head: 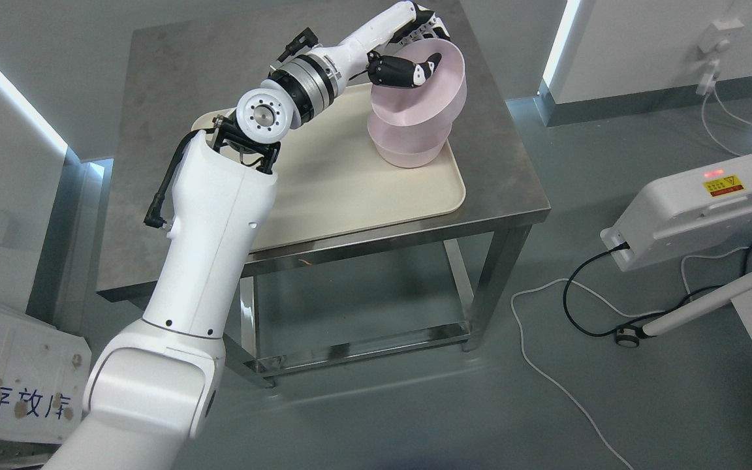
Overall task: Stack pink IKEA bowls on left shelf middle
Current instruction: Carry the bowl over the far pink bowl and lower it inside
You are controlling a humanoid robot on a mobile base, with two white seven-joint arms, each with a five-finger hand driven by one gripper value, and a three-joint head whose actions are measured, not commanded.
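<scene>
Reaching up from the lower left, the left arm [200, 261] crosses the metal table [173, 143] and ends at the far right part of its top. Grey floor [415, 405] all around. Table is steel with a lower frame, seen from above at an angle. A cream tray [363, 189] lies on the tabletop, tilted a bit relative to the table edges, most of it bare.

White box unit [689, 209] sits on the floor to the right, red light and yellow warning label on top, black cable [578, 287] plugged into its left end, white cable [546, 365] trailing across the floor. White board with printed characters [10, 391] at lower left.

Pink bowls [415, 124] stand on the far right corner of the tray, a stack of what looks like two. Lower one sits level. Top bowl [438, 78] is tilted, opening facing up and toward the arm, its lower edge resting in the bowl beneath.

Left hand [415, 46] is closed on the top bowl's rim: thumb [408, 70] inside the bowl against the inner wall, fingers [431, 23] curled over the outside at the far edge. Grip is a pinch on the rim, not a wide spread.
</scene>
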